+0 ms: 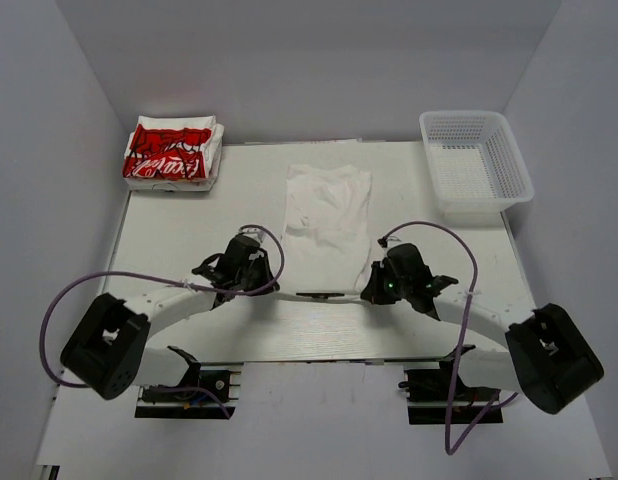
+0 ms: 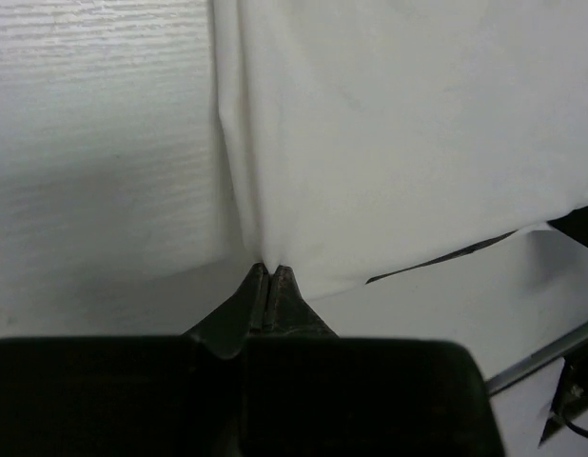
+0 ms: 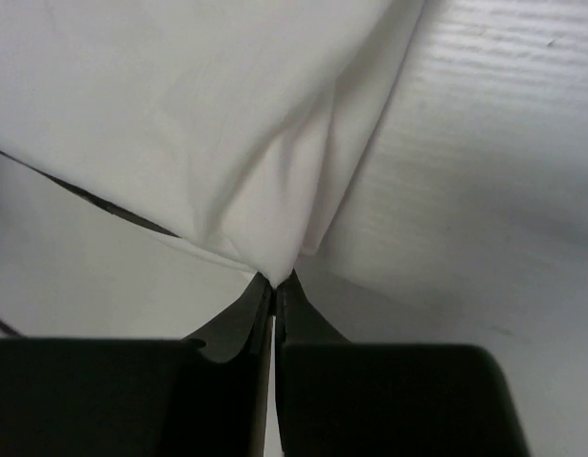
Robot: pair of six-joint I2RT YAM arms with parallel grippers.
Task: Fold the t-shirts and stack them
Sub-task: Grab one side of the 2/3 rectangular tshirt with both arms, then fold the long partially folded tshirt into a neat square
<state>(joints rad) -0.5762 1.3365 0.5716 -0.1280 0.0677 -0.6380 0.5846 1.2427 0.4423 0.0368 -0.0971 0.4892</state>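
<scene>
Left gripper [image 2: 271, 271] pinching the near left corner of the white shirt [image 1: 327, 205], right gripper [image 3: 275, 278] pinching its near right corner, red-print shirts [image 1: 172, 153] lying far left, basket [image 1: 473, 203] far right.

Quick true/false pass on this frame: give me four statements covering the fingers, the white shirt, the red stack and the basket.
1. The left gripper and right gripper each have their fingers closed on a near corner of the plain white t-shirt. True.
2. The plain white t-shirt lies on top of the red-print stack. False: it lies mid-table, apart from the stack, which is at the far left corner.
3. The mesh basket holds a folded shirt. False: no shirt shows in it.
4. The mesh basket stands at the far right corner. True.
</scene>
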